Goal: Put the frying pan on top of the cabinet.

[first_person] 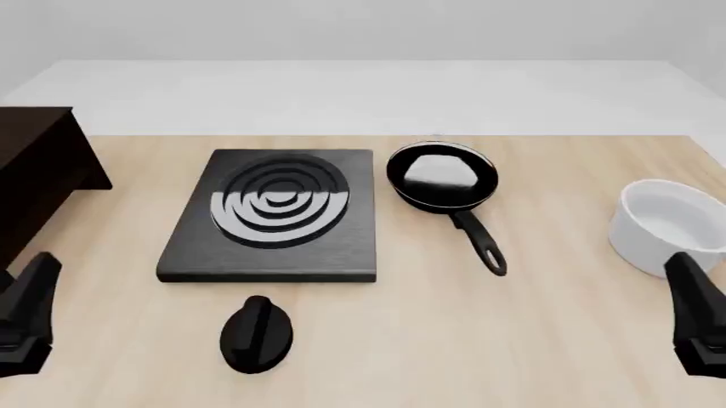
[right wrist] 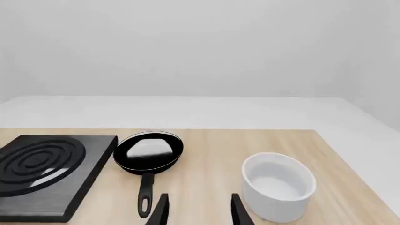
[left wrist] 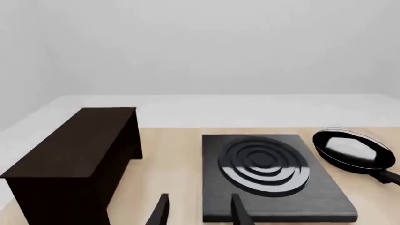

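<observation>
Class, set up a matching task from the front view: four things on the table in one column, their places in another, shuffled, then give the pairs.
Things:
1. cabinet
2. stove plate
3. pan
4. white pot

Places:
A. just right of the stove plate
B. far left edge
C. far right
D. middle, behind the knob

Pairs: 1-B, 2-D, 3-A, 4-C

front view sits high behind the arms, looking forward and down over the whole surface (first_person: 545, 340). each wrist view rides low behind its own pincer, facing the far wall. all three share the stove plate (first_person: 272, 217) and frying pan (first_person: 445, 180).
</observation>
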Available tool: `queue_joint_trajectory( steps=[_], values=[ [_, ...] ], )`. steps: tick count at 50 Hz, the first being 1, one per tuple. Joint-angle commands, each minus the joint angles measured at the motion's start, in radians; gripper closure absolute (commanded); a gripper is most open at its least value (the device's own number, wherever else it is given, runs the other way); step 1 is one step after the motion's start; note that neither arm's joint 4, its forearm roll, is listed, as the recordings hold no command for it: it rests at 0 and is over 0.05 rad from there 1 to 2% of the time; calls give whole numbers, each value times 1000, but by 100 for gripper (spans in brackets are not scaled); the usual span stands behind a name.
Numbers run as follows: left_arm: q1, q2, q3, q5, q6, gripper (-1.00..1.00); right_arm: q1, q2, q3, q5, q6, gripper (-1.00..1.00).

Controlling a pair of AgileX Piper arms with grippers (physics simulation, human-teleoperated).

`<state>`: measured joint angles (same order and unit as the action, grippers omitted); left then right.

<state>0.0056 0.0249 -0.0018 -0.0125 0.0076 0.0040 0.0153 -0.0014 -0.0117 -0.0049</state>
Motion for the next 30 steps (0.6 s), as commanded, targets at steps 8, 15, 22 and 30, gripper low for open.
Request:
queue_joint_trajectory(
  steps=[8, 15, 22, 30],
  values=[
    [-5, -22, -3, -4, 21, -100, 0, -10, -2, 14, 1, -100],
    [-19, -23, -19, 8, 21, -100, 1, -13, 0, 13, 1, -100],
    [-45, -18, -56, 26, 19, -100, -1, -13, 0, 12, 5, -100],
    [-137, 68, -156, 27, -8, -100, 1, -14, 1, 11, 2, -100]
  ],
)
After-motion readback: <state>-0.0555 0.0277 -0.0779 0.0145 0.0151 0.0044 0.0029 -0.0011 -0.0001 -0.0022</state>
